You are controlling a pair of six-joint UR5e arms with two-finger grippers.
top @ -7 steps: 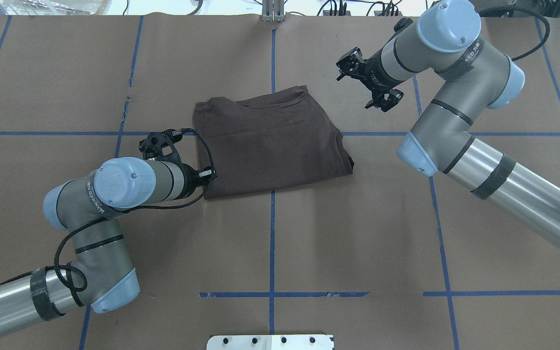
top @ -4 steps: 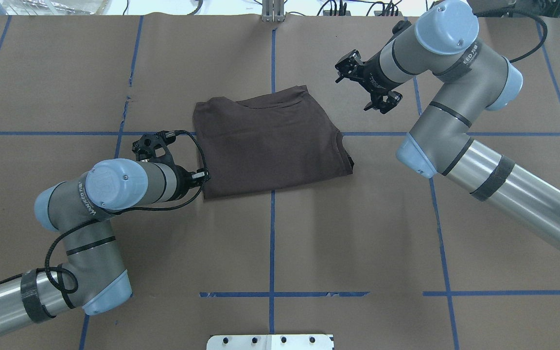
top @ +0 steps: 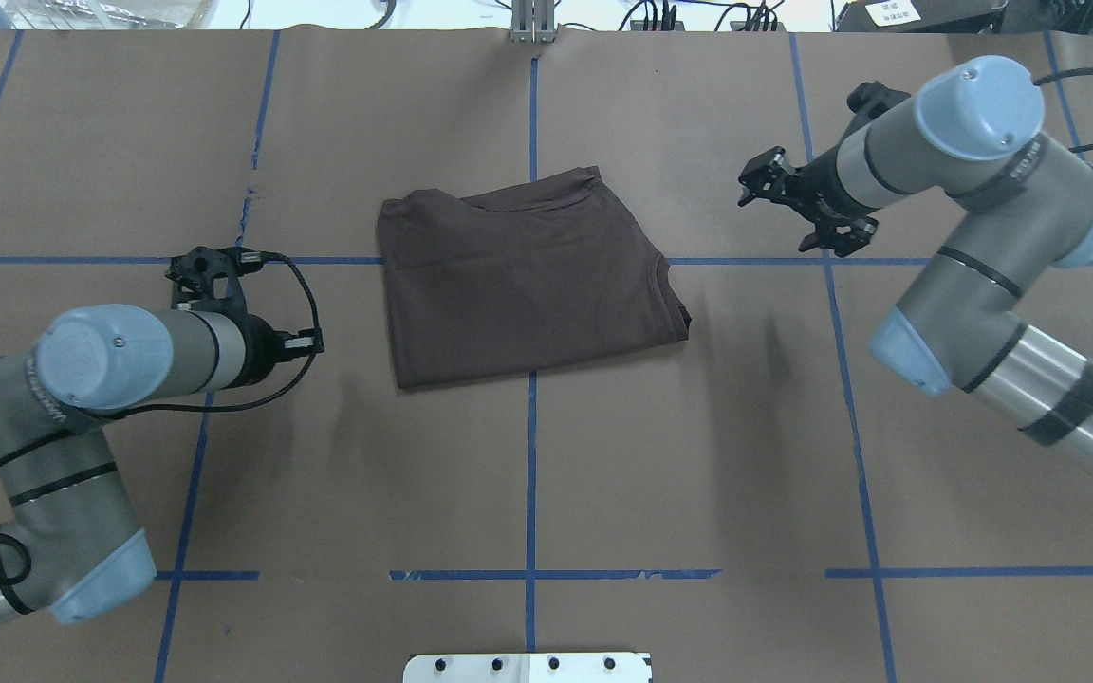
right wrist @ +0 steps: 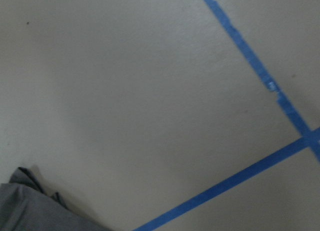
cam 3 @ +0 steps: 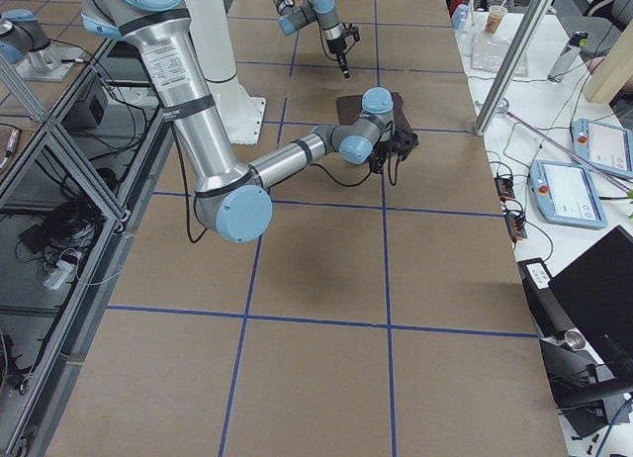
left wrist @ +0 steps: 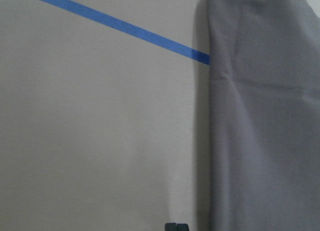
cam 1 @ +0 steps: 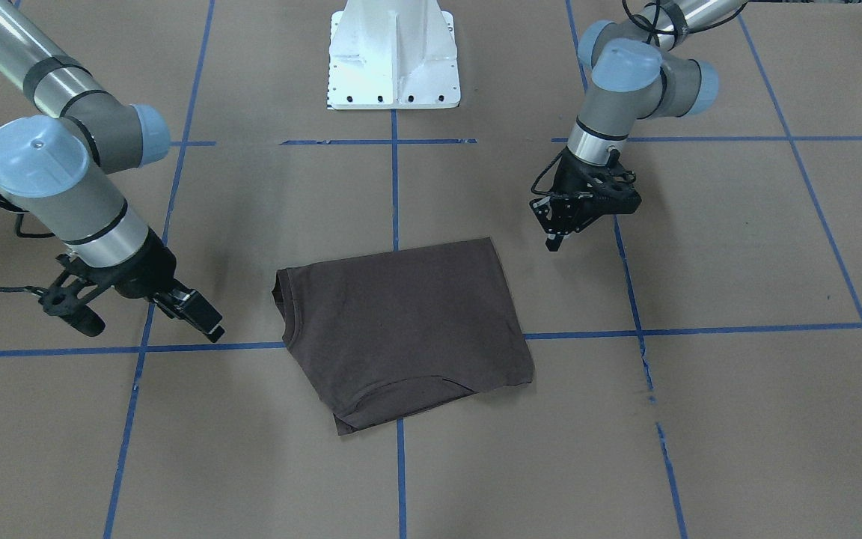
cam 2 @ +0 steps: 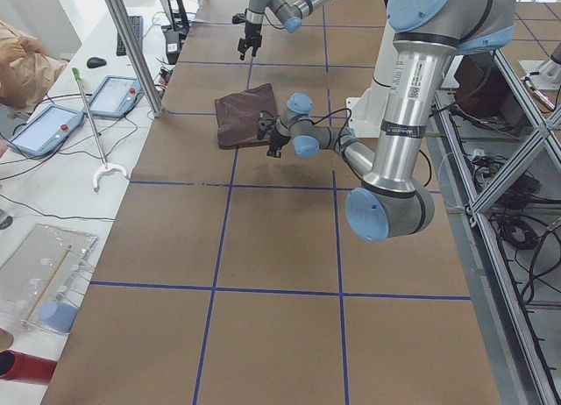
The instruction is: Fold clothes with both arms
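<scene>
— Left gripper (cam 1: pixel 553 239) is one you can settle: its wrist camera catches two dark fingertips (left wrist: pixel 172 227) pressed together at the bottom edge with nothing between them. From across the table you see a single thin prong aimed down at the brown paper (top: pixel 698 455).

— And the other one?

— Right gripper (cam 1: pixel 210 326) I can call open for you. From across the table it reads as one dark bar slanting down toward the table. Its own camera gives you only paper, crossing blue tape (right wrist: pixel 250 61) and a corner of the T-shirt (right wrist: pixel 35 213) low on the left. From above, you can tell its fingers are wide apart.

— Where does the shirt lie?

— Look at the middle of the table. You find it folded into a rough rectangle, flat on the paper, lying over the centre tape line (top: pixel 532 455). The ribbed collar (top: pixel 532 203) is on the edge away from the robot, and a folded sleeve edge (top: pixel 675 304) sits on the side nearer the right arm (top: pixel 973 171).

— Is either gripper on it?

— Neither touches it. You see the left arm (top: pixel 129 356) beside the shirt's left edge with bare paper between them. The right arm is off toward the far right corner, its gripper near a tape crossing (top: pixel 826 258). On the robot's side of the shirt you have the white pedestal base (cam 1: pixel 393 60)
</scene>
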